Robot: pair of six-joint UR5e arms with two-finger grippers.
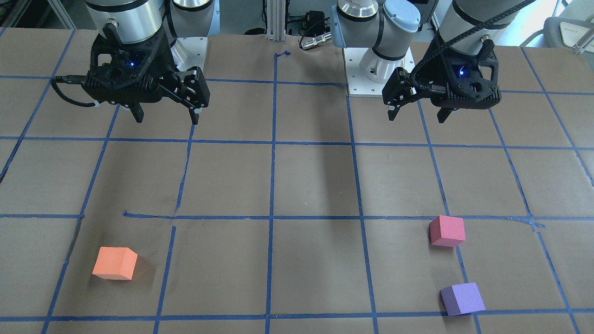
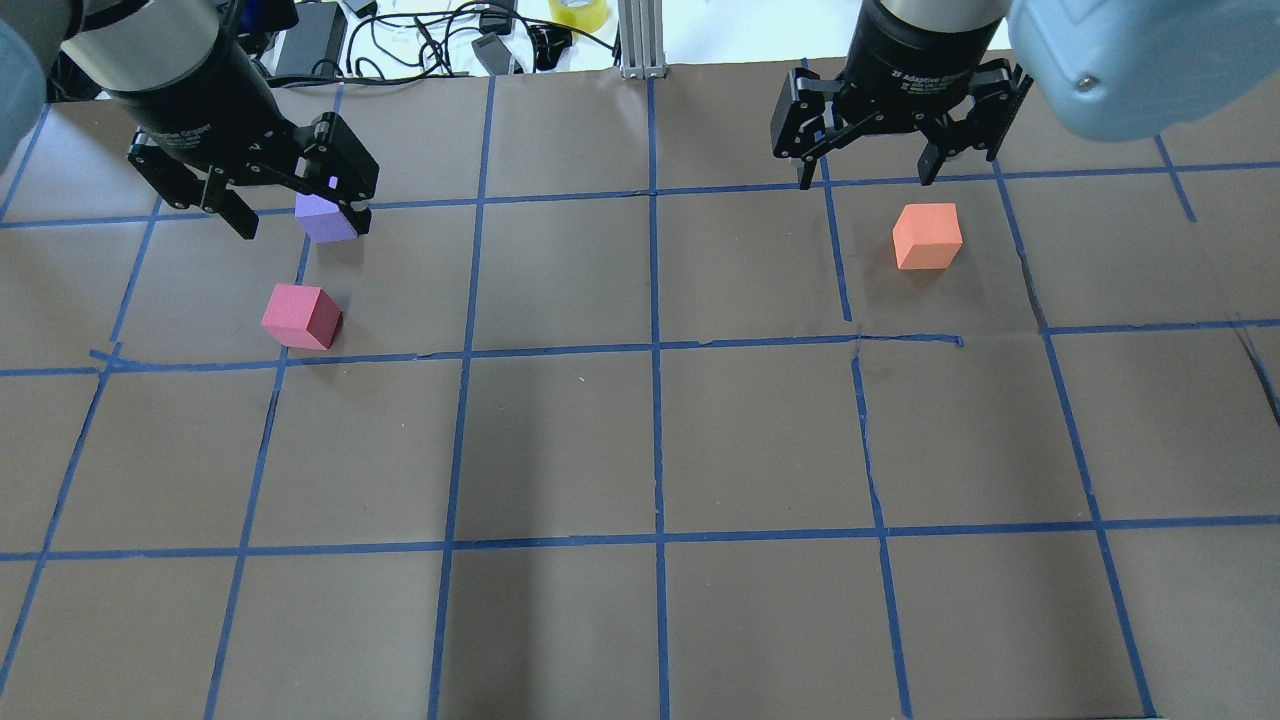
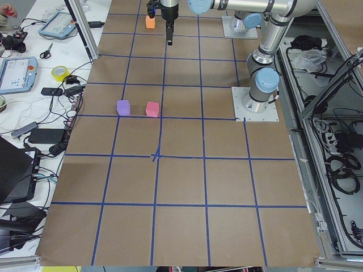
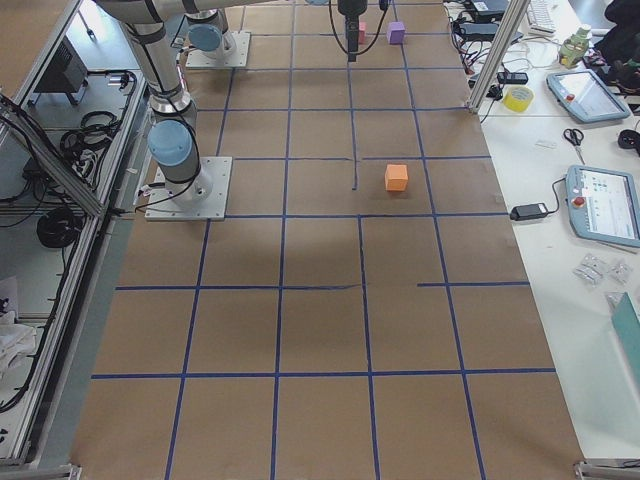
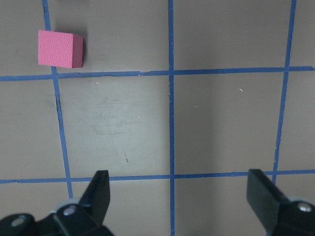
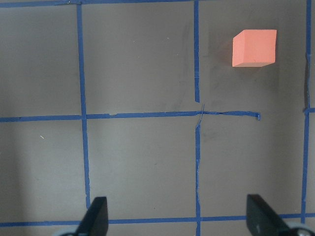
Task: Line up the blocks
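Note:
Three foam cubes lie apart on the brown table with its blue tape grid. The orange block (image 1: pixel 114 263) (image 2: pixel 927 235) (image 6: pixel 253 47) is on my right side. The pinkish-red block (image 1: pixel 447 230) (image 2: pixel 300 316) (image 5: pixel 60 48) and the purple block (image 1: pixel 462 298) (image 2: pixel 325 218) are on my left side, the purple one farther out. My left gripper (image 1: pixel 416 117) (image 2: pixel 300 228) (image 5: pixel 179 196) is open and empty, raised above the table back from both blocks. My right gripper (image 1: pixel 166 119) (image 2: pixel 865 182) (image 6: pixel 178 219) is open and empty, raised back from the orange block.
The two arm base plates (image 1: pixel 378 69) (image 1: pixel 190 51) sit at my edge of the table. Cables, adapters and a tape roll (image 2: pixel 578 12) lie beyond the far edge. An aluminium post (image 2: pixel 640 40) stands at the far edge's middle.

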